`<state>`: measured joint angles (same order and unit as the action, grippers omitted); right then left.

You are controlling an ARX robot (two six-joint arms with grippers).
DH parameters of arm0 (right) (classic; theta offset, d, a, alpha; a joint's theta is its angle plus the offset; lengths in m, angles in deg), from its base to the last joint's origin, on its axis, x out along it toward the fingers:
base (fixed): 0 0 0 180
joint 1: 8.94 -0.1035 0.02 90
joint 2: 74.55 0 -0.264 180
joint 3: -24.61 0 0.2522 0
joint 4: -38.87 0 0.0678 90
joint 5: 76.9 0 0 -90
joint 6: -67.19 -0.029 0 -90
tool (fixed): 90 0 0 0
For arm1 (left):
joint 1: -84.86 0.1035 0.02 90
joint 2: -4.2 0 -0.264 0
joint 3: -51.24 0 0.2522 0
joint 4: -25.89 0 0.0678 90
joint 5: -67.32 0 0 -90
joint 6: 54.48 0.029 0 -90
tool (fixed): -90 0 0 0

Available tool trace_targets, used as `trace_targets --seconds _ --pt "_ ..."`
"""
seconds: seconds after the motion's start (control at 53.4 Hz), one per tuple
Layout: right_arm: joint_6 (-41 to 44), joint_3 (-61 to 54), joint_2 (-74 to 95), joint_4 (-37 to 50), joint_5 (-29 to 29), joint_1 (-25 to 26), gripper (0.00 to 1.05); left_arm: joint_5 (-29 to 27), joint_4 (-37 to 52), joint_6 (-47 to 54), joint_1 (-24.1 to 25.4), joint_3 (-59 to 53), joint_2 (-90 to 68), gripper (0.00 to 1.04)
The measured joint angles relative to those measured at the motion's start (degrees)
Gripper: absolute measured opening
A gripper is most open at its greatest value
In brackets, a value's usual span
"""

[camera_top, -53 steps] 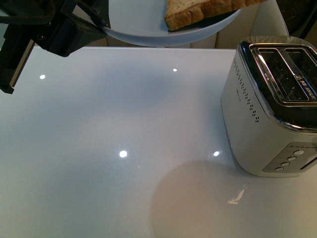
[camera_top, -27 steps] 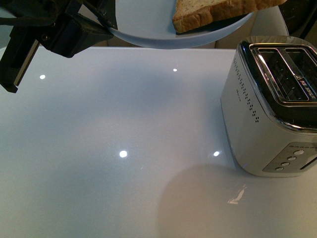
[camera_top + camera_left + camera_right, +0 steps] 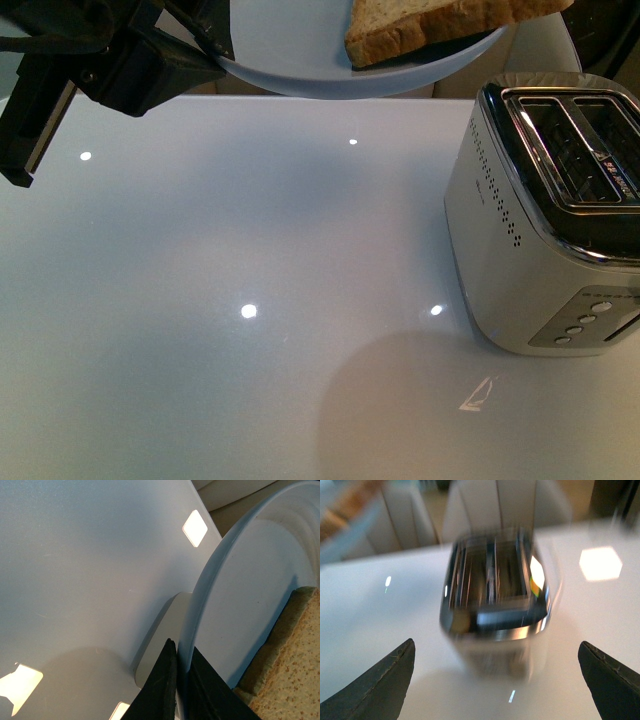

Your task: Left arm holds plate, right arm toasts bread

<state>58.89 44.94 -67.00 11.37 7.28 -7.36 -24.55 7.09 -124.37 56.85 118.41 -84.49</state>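
The plate [image 3: 300, 55] with bread [image 3: 430, 22] shifted right toward toaster [image 3: 540, 220], then steadied, left gripper [image 3: 215, 50] clamped on its rim. Empty right gripper [image 3: 495, 646], spread wide, can fetch bread next.

No legible text, toaster label [image 3: 617, 182] unreadable

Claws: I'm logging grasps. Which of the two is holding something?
The left claw, shut on the rim of the plate that carries the bread. The right claw is wide open and empty, facing the toaster.
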Motion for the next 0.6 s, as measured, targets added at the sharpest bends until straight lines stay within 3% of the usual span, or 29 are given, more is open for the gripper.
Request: trace_targets --seconds 0.056,0.187,0.487,0.6 --pt "-8.46 3.76 8.39 -10.23 -1.44 0.85 0.96 0.07 0.00 0.00 -0.02 0.00 0.09 0.03" --pt "-14.62 4.42 13.55 -10.95 -2.14 1.31 0.96 0.20 0.00 0.13 0.04 -0.02 0.11 0.03" --pt "-24.06 11.26 27.63 1.44 -6.73 -2.34 0.96 0.22 0.00 0.17 0.04 -0.02 0.17 0.03" --pt "-31.87 16.63 37.55 10.21 -7.48 -7.02 0.96 0.17 0.00 0.17 0.04 -0.02 0.17 0.03"
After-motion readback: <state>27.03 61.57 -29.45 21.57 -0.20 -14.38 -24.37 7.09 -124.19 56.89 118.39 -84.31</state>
